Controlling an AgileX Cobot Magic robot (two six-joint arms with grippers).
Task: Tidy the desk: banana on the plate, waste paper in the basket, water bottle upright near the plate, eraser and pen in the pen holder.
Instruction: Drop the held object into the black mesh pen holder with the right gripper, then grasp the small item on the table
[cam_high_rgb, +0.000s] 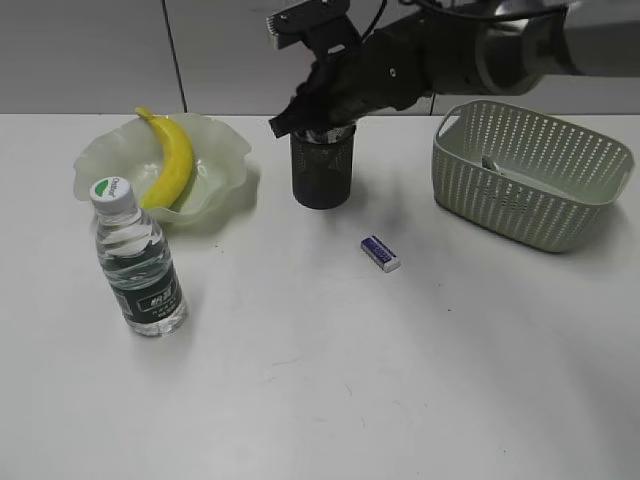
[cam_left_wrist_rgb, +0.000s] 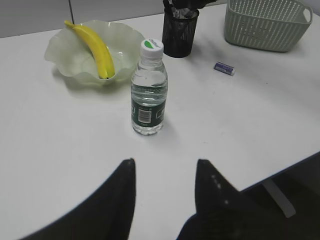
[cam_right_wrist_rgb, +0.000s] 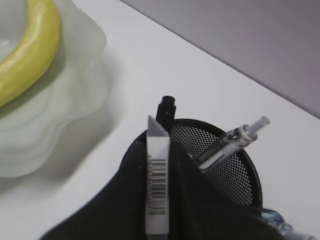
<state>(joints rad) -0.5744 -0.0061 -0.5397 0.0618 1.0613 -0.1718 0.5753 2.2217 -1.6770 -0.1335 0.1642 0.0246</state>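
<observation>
The banana (cam_high_rgb: 172, 160) lies in the pale green plate (cam_high_rgb: 225, 145) at the back left. The water bottle (cam_high_rgb: 140, 265) stands upright in front of the plate. The eraser (cam_high_rgb: 380, 253) lies on the desk in front of the pen holder (cam_high_rgb: 322, 175). My right gripper (cam_high_rgb: 292, 124) is over the holder's rim, shut on a pen (cam_right_wrist_rgb: 157, 170) with a barcode label. A clear pen (cam_right_wrist_rgb: 230, 142) leans inside the holder (cam_right_wrist_rgb: 235, 170). My left gripper (cam_left_wrist_rgb: 165, 167) is open and empty, above the desk in front of the bottle (cam_left_wrist_rgb: 148, 95).
The sage green basket (cam_high_rgb: 530, 190) stands at the back right with a small pale lump (cam_high_rgb: 495, 163) inside. A wall runs behind the desk. In the left wrist view the desk's edge (cam_left_wrist_rgb: 280, 172) shows at lower right.
</observation>
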